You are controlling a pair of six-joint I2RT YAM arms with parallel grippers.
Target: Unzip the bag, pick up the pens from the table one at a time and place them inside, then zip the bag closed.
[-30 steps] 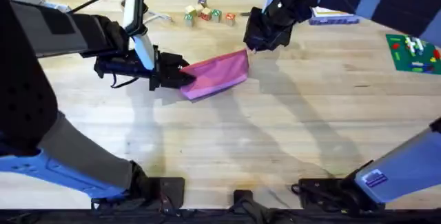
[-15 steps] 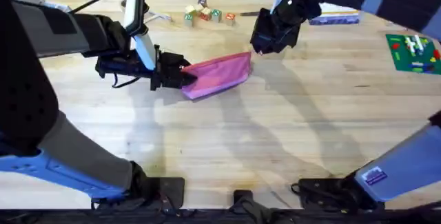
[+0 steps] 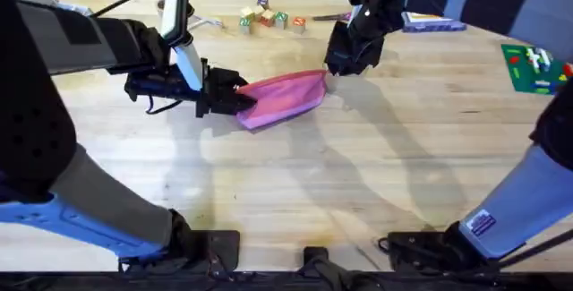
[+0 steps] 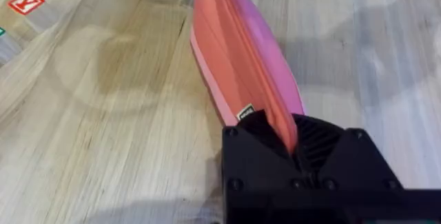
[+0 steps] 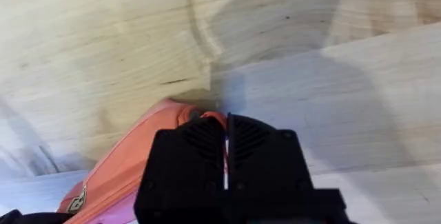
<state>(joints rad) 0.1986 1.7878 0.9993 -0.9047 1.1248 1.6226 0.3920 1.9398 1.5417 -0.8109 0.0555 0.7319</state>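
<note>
The pink bag (image 3: 285, 97) lies on the table (image 3: 376, 175), its length running left to right. My left gripper (image 3: 240, 99) is shut on the bag's left end; in the left wrist view the bag (image 4: 238, 58) stretches away from the clamped fingers (image 4: 324, 148). At the bag's right end my right gripper (image 3: 334, 67) comes down from above. In the right wrist view its fingers (image 5: 200, 148) are pressed together over the end of the bag (image 5: 131, 165), with a sliver of fabric at their tips. The pens are out of view.
Small wooden letter blocks (image 3: 269, 18) sit along the far edge, and one lettered block (image 4: 26, 2) shows in the left wrist view. A green board (image 3: 535, 67) lies at the right edge, with a blue flat item (image 3: 434, 24) behind the right arm.
The right gripper shifted slightly right and stayed at the bag's right end, and the right arm's near section swung inward. The bag's right corner settled a little lower. The left gripper held still.
</note>
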